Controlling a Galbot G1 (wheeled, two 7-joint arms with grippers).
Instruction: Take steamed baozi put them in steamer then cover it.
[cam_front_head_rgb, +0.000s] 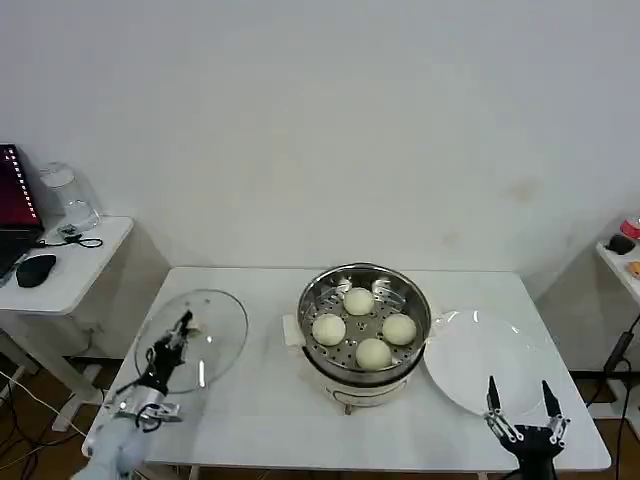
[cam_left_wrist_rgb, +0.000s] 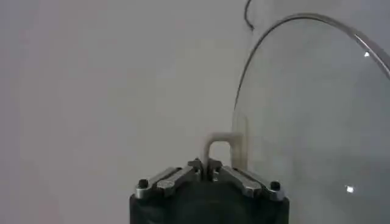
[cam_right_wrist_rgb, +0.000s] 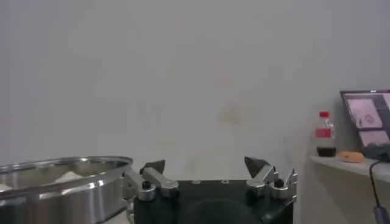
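Over the left part of the table, the left gripper (cam_front_head_rgb: 180, 328) has its fingers clenched on the pale handle (cam_left_wrist_rgb: 218, 149) of the glass lid (cam_front_head_rgb: 215, 335), and from its wrist you can see the two jaws pinched together right at that little loop. Lid's tilted up on the left side of the white table (cam_front_head_rgb: 270, 420), its rim lifted off the surface as far as I can judge, so it looks like it's in the air and not resting. Moving outward to the right: the steamer (cam_front_head_rgb: 364, 375) sits mid-table on its pale base, well apart from the lid, and all four steamed baozi (cam_front_head_rgb: 363, 325) are sitting on the perforated tray inside, clustered close. Beside the pot on its right, the white plate (cam_front_head_rgb: 490, 365) lies bare. Over that plate's near edge hovers the right gripper (cam_front_head_rgb: 520, 400), fingers spread wide, holding nothing, idle. So loading looks done to me; we're on the covering step. What's next, I'd say: carry the lid rightward over the pot, level it so the rim comes down flat, centre it on the steel ring, and only then let go. A tilted lid could catch the rim or slip, so it wants an even descent.
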